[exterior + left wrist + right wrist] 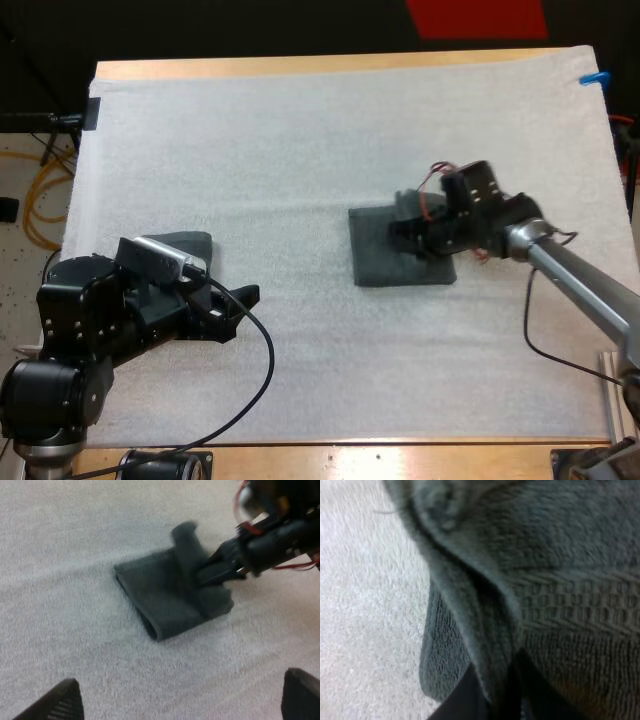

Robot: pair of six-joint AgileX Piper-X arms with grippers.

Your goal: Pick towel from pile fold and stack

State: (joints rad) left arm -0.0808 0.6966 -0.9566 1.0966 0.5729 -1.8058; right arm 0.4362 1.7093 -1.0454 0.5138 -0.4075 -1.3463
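Note:
A dark grey-green folded towel lies right of the mat's middle. My right gripper is shut on a raised flap at the towel's right side, which stands up above the flat part. From the right wrist, the black fingertips pinch a ridge of the towel between them. From the left wrist, that towel lies ahead with my right gripper at its lifted fold. My left gripper hovers open near the front left, its fingers wide apart over bare mat. A second dark towel lies partly hidden behind my left arm.
The white mat covers most of the wooden table. Bare mat stretches between the two towels and across the far half.

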